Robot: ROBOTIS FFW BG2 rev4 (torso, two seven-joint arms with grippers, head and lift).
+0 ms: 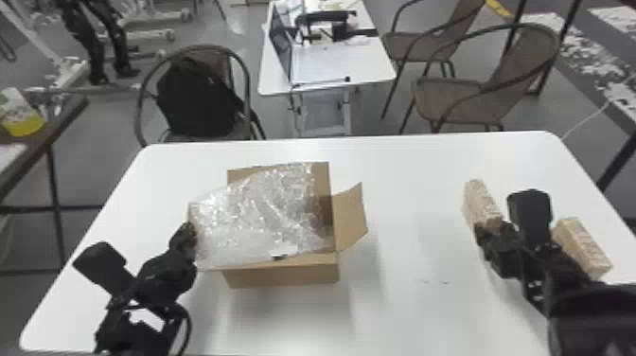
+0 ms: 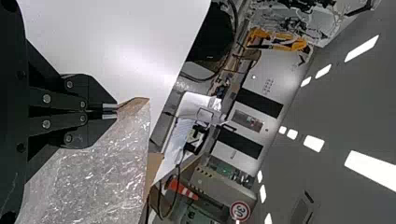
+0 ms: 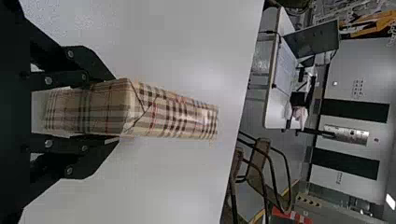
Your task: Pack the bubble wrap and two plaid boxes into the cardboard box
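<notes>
Head view: On a white table (image 1: 416, 199), the open cardboard box (image 1: 284, 277) is seen left of centre, its right flap (image 1: 351, 215) spread outward.
Bubble wrap: The crumpled clear bubble wrap (image 1: 255, 213) is laid over the opening and across the box's left side; part of the interior is left exposed at the right.
Left gripper: The left gripper (image 1: 190, 229) is placed at the left side of the cardboard box. In the left wrist view its fingers are seen nearly together, clamped on a corner of the left flap (image 2: 134, 105), with the wrap just beside.
Right gripper: The right gripper (image 1: 490, 228) is set over the table's right part, its fingers apart and clamped on the two sides of the first plaid box (image 1: 480, 201).
First plaid box: Tan, dark and red checks are shown in the right wrist view, the near end held between the fingers.
Second plaid box: The second plaid box (image 1: 584, 246) is seen on the table farther right, partly hidden by the right arm.
Background: A black backpack (image 1: 194, 99) is held on a chair (image 1: 239, 66) beyond the table.
</notes>
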